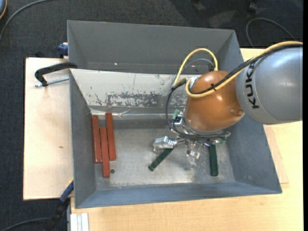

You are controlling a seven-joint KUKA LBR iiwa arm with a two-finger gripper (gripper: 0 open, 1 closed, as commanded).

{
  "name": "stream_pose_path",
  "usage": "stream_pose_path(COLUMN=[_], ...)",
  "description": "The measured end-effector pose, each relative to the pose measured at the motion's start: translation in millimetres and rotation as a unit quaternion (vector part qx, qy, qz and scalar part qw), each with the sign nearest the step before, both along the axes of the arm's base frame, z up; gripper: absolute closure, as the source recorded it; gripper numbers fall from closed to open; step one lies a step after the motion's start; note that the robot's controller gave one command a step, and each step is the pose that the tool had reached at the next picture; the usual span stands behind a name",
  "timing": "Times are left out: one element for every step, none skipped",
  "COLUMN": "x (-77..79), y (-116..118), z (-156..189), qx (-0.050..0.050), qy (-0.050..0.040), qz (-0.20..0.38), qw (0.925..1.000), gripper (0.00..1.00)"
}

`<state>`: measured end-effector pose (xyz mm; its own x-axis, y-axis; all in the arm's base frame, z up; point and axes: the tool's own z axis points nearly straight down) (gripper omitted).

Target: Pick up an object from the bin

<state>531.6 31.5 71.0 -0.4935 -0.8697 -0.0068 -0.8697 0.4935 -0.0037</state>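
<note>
resting on the scuffed bin floor (134, 154), red sticks (104, 141); dark carpet (120, 4) beyond

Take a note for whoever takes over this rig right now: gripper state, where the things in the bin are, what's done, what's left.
Gripper: down near the floor of the bin, right of middle; open or shut can't be told, nothing seen held.
Things: slanted dark green stick toward the view's left of it, silvery piece by that stick's upper end; second dark green stick on its other side; red bars by the left wall.
Done: arm is down in the bin.
Left: grasp one thing, lift it out.
</note>
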Motion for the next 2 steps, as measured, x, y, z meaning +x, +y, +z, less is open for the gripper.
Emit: stream_pose_path(x=[-0.6,-7.0], y=[-1,10], z=[0,125], qx=[0.000,0.000], qy=[0.0016,-0.0032], qz=[-0.001,-0.009], qw=[1.0000,1.0000], gripper=[1.00,1.00])
